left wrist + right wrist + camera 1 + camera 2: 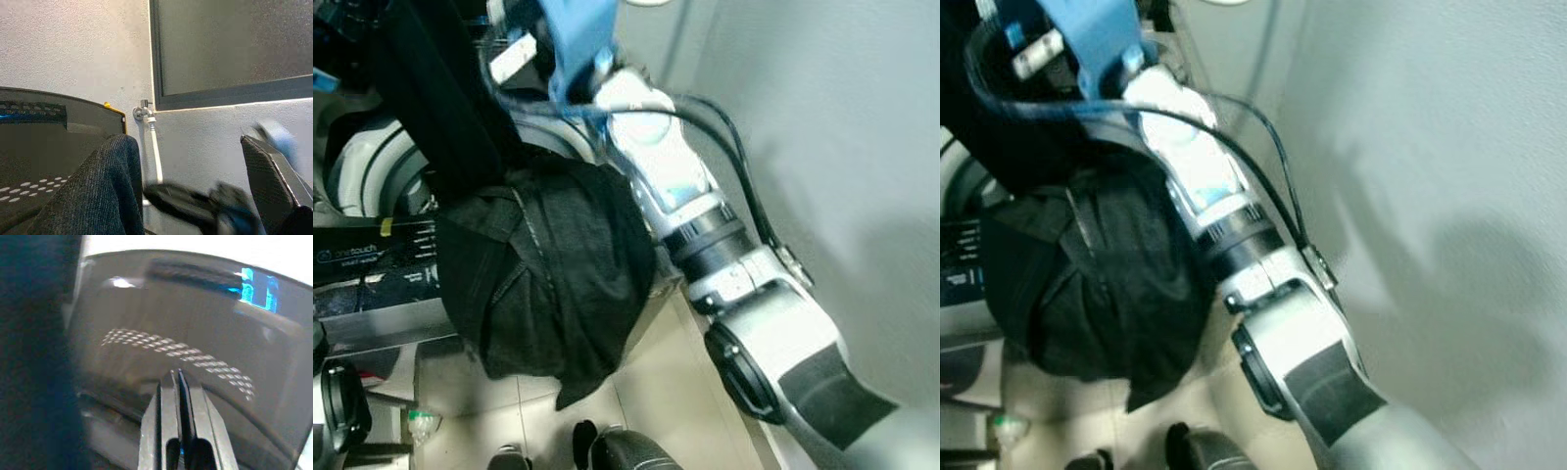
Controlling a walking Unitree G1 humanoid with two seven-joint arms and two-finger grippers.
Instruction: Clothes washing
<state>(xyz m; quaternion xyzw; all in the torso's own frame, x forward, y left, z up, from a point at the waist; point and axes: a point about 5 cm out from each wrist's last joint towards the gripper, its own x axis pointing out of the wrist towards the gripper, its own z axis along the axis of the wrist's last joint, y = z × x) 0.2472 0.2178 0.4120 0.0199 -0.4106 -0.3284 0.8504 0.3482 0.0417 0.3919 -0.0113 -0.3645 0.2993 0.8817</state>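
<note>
A dark denim garment hangs bunched in front of me, level with the washing machine on my left. In the left wrist view the same dark cloth lies draped over one finger of my left gripper. Its other finger stands far off, so the gripper is open. My right arm reaches up past the garment's right side. Its gripper is shut on nothing, pointing at the washer's raised dark see-through lid with a blue reflection in it.
A plain wall runs close along my right. A tap and a dark window sit on the wall behind the washer. Pale floor tiles and my own feet lie below the garment.
</note>
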